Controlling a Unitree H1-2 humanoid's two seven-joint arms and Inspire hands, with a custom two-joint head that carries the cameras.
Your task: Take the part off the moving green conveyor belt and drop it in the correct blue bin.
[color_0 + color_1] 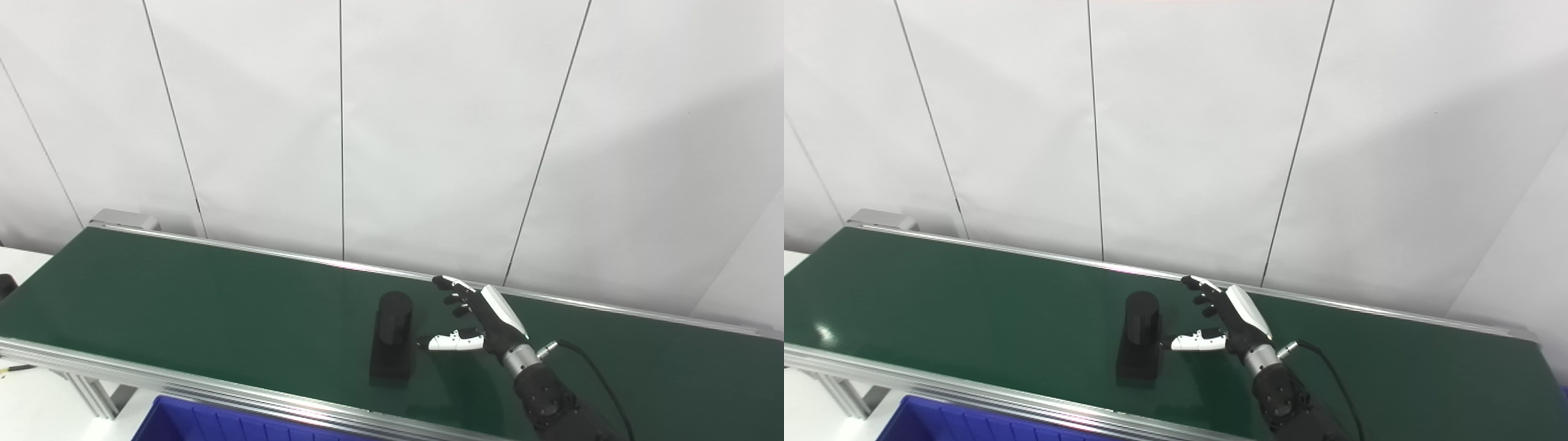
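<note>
Right hand (484, 324) beside black part (392, 335); fingers (453, 288) apart, seemingly not touching.

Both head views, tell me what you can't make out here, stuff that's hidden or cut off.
- Blue bin: cut off by the bottom edge in both views; most of its inside is unseen, and only a sliver of another bin shows, at the right edge of the right eye view.
- Left hand: not in either view.
- Black part: its far side and base details blend into black; its exact shape is unclear.
- Right hand: open beside the part; whether the thumb tip touches it is unclear.
- Conveyor belt: motion is undeterminable from stills.

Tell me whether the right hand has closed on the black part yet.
No: the right hand is open beside the black part, its fingers spread and short of it.
</note>
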